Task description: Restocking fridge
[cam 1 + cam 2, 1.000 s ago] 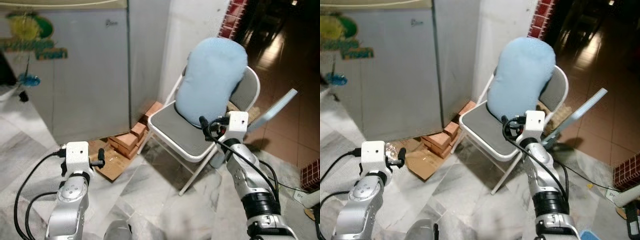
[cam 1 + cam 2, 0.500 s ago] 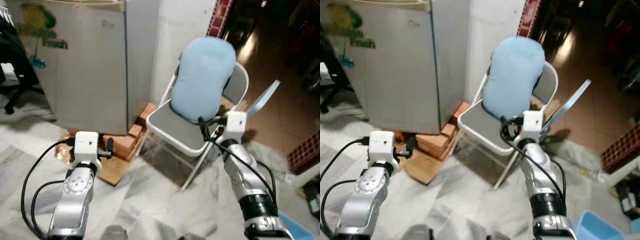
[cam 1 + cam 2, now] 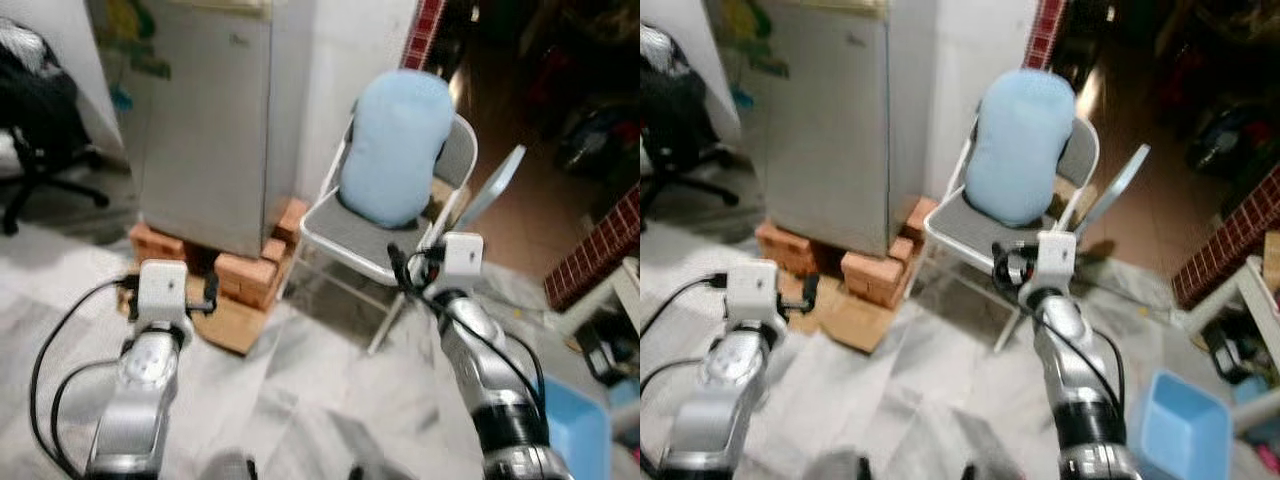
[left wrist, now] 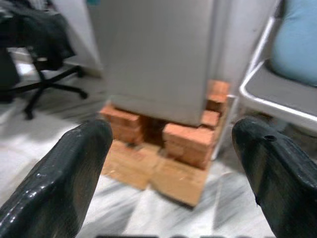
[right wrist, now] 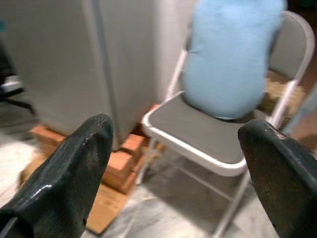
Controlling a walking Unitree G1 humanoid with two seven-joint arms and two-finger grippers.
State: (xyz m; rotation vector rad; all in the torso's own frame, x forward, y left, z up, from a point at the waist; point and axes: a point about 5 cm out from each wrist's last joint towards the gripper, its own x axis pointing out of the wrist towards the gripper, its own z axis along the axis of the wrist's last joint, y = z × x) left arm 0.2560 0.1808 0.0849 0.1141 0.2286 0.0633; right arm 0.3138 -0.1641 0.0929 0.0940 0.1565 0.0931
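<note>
I stood off from the fridge (image 3: pixel 205 120) (door shut, raised on bricks (image 3: pixel 245 275) beside the chair (image 3: pixel 385 235)), left gripper (image 4: pixel 168 163) and right gripper (image 5: pixel 173 163) both empty with jaws apart; a square approach seemed advisable before reaching.
</note>
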